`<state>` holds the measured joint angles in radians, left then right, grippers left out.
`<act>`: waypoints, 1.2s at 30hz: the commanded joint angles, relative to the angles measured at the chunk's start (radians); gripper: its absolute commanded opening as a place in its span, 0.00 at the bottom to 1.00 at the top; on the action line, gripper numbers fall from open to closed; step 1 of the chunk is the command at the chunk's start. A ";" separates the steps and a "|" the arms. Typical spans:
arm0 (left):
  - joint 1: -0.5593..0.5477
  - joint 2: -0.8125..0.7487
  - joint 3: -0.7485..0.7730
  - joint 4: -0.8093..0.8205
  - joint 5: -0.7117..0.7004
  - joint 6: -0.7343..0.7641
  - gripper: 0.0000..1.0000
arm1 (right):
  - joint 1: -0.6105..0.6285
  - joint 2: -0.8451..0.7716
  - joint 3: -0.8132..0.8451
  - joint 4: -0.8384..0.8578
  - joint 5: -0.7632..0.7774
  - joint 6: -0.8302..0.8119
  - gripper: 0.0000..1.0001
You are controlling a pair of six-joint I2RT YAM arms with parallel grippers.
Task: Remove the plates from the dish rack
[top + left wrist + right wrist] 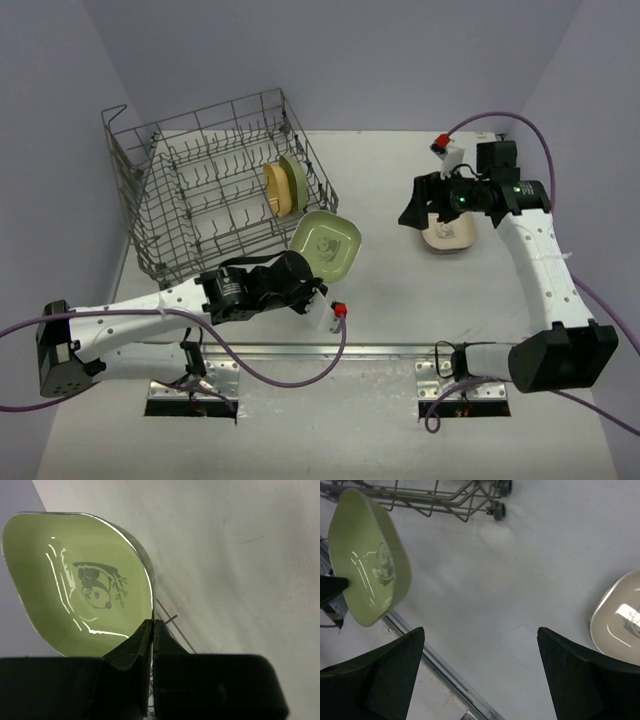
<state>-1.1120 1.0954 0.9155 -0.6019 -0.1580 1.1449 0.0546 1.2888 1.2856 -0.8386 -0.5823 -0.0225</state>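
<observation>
My left gripper (311, 270) is shut on the near rim of a light green plate (327, 244) with a panda drawing and holds it tilted above the table, just right of the dish rack (131, 190). The pinch shows in the left wrist view (153, 623), with the plate (75, 580) to the left. Two plates, tan (277, 188) and olive (296, 181), stand upright in the rack. My right gripper (417, 207) is open and empty (480, 632), above the table beside a cream plate (450, 236), which also shows in the right wrist view (618, 616). The green plate (367, 560) and rack (445, 500) show there too.
A metal rail (330, 351) runs along the table's near edge, seen also in the right wrist view (440, 665). Grey walls close in the table on the left, back and right. The rack's small wheels (499, 509) rest on the table.
</observation>
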 commanded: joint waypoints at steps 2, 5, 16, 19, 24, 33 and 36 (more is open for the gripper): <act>-0.082 -0.065 -0.038 0.083 -0.059 0.244 0.00 | 0.212 -0.014 -0.026 -0.017 0.063 -0.081 0.90; -0.108 -0.073 -0.064 0.084 -0.060 0.277 0.00 | 0.295 -0.005 -0.039 0.003 0.117 -0.080 0.85; -0.159 -0.068 -0.082 0.090 -0.081 0.294 0.00 | 0.456 0.124 0.024 0.034 0.223 -0.079 0.56; -0.160 -0.061 -0.072 0.090 -0.083 0.282 0.00 | 0.469 0.146 0.017 0.048 0.263 -0.085 0.48; -0.163 -0.058 -0.073 0.088 -0.077 0.279 0.00 | 0.482 0.141 -0.008 0.082 0.286 -0.076 0.30; -0.164 -0.036 -0.079 0.138 -0.173 0.185 0.99 | 0.478 0.088 -0.039 0.106 0.383 -0.070 0.00; -0.164 -0.055 -0.054 0.143 -0.205 0.108 1.00 | 0.406 0.058 -0.086 0.104 0.407 -0.104 0.00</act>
<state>-1.2682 1.0600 0.8196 -0.5146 -0.3010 1.3581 0.5302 1.4148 1.2389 -0.7723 -0.2437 -0.0911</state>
